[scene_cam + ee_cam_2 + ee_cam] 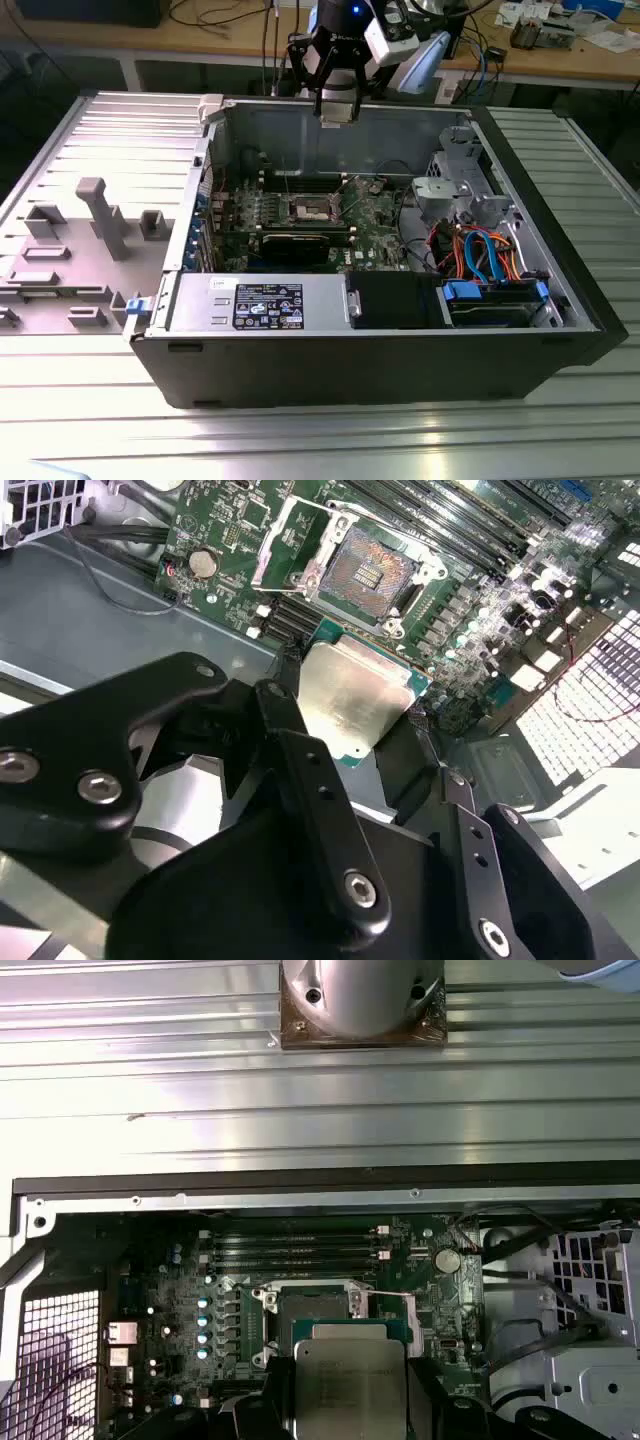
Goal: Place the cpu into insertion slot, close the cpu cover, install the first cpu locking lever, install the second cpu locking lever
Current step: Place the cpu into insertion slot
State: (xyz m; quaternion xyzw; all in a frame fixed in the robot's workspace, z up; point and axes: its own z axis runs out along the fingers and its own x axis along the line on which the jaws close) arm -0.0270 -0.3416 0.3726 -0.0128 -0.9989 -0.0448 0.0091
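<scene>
Above an open PC case (560, 300) on a metal bench (300, 440): robot gripper (337, 112) holds the cpu.

Exterior view: gripper hangs over the case's far wall, well above the motherboard (380, 235); the insertion slot (312, 209) lies mid-board. Second wrist view: black fingers (285, 720) clamp the cpu (352, 702) by opp. edges, silver top showing, clear of the slot (365, 572); pin field exposed, cpu cover (272, 550) tilted up beside it. First wrist view: cpu (346, 1390) gripped btwn fingers (277, 1395); slot (318, 1312) sits btwn it and the memory slots (295, 1250).
</scene>
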